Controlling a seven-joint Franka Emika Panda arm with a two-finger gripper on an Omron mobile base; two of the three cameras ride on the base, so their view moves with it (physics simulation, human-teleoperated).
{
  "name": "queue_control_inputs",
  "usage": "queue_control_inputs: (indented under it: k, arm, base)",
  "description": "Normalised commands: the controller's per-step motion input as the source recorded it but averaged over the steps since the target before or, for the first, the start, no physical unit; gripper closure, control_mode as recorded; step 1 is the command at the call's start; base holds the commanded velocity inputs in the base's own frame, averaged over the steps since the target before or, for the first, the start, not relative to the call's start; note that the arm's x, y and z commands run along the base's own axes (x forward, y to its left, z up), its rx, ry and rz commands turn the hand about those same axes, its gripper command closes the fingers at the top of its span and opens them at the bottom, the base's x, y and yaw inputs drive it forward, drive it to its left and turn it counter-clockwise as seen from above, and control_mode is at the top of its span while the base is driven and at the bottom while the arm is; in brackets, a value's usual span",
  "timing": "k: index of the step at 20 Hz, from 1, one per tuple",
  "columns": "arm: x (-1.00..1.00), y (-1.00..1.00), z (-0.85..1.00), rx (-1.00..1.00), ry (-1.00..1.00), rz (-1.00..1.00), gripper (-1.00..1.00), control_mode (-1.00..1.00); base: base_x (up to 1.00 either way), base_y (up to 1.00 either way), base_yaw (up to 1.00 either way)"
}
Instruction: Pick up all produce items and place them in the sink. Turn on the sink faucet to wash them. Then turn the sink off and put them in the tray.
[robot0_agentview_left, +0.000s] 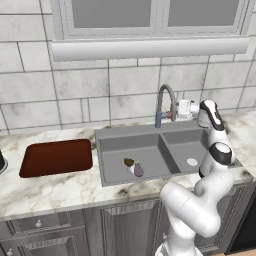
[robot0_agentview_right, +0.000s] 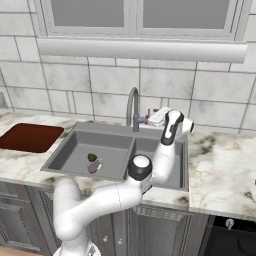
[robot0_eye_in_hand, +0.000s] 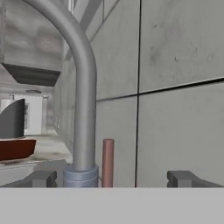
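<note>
The gripper (robot0_eye_in_hand: 111, 178) is standing wide open and holding nothing, level with the faucet (robot0_eye_in_hand: 83, 109) base. The small reddish handle (robot0_eye_in_hand: 108, 162) is sitting upright between its fingertips, just left of centre at the hand view's bottom. The eggplant (robot0_agentview_left: 138, 170) and the olive-brown item (robot0_agentview_left: 129, 162) are lying in the sink's (robot0_agentview_left: 107, 136) left basin.

The sink (robot0_agentview_left: 150, 134) sits in the counter (robot0_agentview_left: 60, 187) below the window (robot0_agentview_left: 150, 15), and the tray (robot0_agentview_left: 56, 156) lies on the counter at 9 o'clock from it. The faucet (robot0_agentview_left: 164, 102) stands at the sink's back rim, at 12 o'clock, between the two basins. The eggplant (robot0_agentview_left: 138, 170) and the roundish item (robot0_agentview_left: 129, 162) lie touching in the left basin, near its front wall, and the gripper (robot0_agentview_left: 176, 111) is just at 3 o'clock from the faucet.
</note>
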Motion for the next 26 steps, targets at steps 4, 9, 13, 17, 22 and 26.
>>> queue_control_inputs:
  k: [4,9,13,17,22,26]
  arm:
    - [0.20,-0.02,-0.15,0.00,0.00,0.00,-1.00,-1.00]
    - [0.19,0.00,-0.16,0.00,0.00,0.00,-1.00,-1.00]
    - [0.04,0.00,-0.07,0.00,0.00,0.00,-1.00,-1.00]
    - [0.00,0.00,0.00,0.00,0.00,0.00,-1.00,-1.00]
    - [-0.09,0.05,0.00,0.00,-0.01,0.00,-1.00,-1.00]
    - [-0.20,0.05,0.00,0.00,-0.03,0.00,-1.00,-1.00]
  base:
    - [0.00,0.00,0.00]
    - [0.00,0.00,0.00]
    - [0.00,0.00,0.00]
    - [0.00,0.00,0.00]
    - [0.00,0.00,0.00]
    - [0.00,0.00,0.00]
